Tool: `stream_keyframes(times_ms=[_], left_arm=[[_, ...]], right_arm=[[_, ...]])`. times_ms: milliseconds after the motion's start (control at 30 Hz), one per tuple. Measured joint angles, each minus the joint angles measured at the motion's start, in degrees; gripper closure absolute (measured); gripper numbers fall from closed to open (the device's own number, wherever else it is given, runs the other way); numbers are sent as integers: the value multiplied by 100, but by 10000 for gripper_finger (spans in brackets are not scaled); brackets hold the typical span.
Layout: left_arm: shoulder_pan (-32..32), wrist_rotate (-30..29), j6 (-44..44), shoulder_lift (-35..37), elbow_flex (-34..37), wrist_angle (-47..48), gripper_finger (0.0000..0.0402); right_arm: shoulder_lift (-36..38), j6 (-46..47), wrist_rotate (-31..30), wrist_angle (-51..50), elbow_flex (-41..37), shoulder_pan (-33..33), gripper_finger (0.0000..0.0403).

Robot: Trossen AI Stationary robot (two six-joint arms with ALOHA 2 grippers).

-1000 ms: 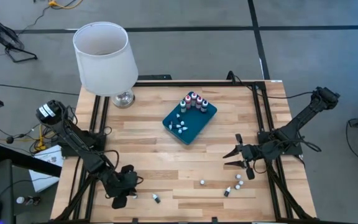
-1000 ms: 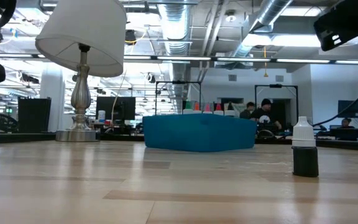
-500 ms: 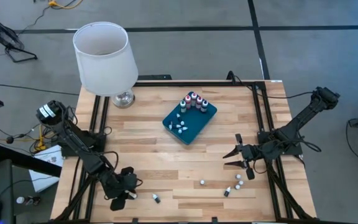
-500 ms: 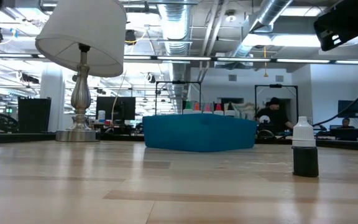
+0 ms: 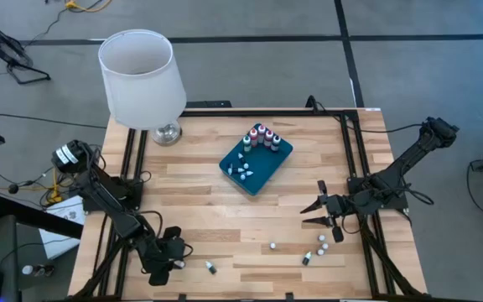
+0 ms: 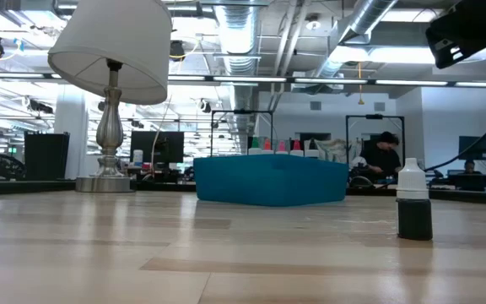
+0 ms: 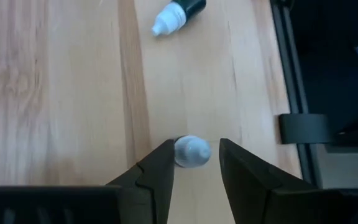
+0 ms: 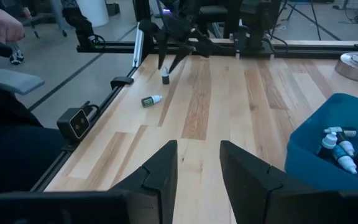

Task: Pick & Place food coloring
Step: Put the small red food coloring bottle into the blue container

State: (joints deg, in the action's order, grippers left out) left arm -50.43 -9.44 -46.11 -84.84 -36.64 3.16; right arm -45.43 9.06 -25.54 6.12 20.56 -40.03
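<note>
The food coloring is a set of tiny bottles. Several are in the teal tray (image 5: 257, 161), and others are scattered near the table's front edge. One white-capped bottle (image 7: 192, 151) stands upright at the near left. My left gripper (image 7: 194, 146) is open over it, slanting down, with one finger on each side of the cap. A dark bottle (image 7: 178, 14) lies on its side just beyond. My right gripper (image 5: 317, 211) hovers open at the right with nothing between its fingers (image 8: 166, 155). My left gripper has the upright bottle's white cap (image 7: 188, 152) between its two open fingers. The cap looks close against one finger (image 7: 163, 158), but I cannot tell whether they touch. The bottle stands on the table on its base.
A white-shaded lamp (image 5: 141, 80) stands at the far left corner. Loose bottles (image 5: 320, 251) stand near the front right, and one lies on its side. Black rails (image 5: 132, 168) run along the table's sides. Bare wood lies between the tray and the front edge.
</note>
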Motion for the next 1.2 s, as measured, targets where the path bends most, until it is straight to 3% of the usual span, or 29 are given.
stream_keyframes(times_ms=[667, 1033, 1200], left_arm=[[129, -255, -232, -160, 48, -42, 283], [164, -154, -155, -147, 52, 68, 344], [164, -298, -70, -146, 50, 85, 336]], right_arm=[[0, 44, 2, 42, 0, 2, 290], [0, 57, 2, 40, 0, 2, 290], [0, 59, 2, 40, 0, 2, 290]])
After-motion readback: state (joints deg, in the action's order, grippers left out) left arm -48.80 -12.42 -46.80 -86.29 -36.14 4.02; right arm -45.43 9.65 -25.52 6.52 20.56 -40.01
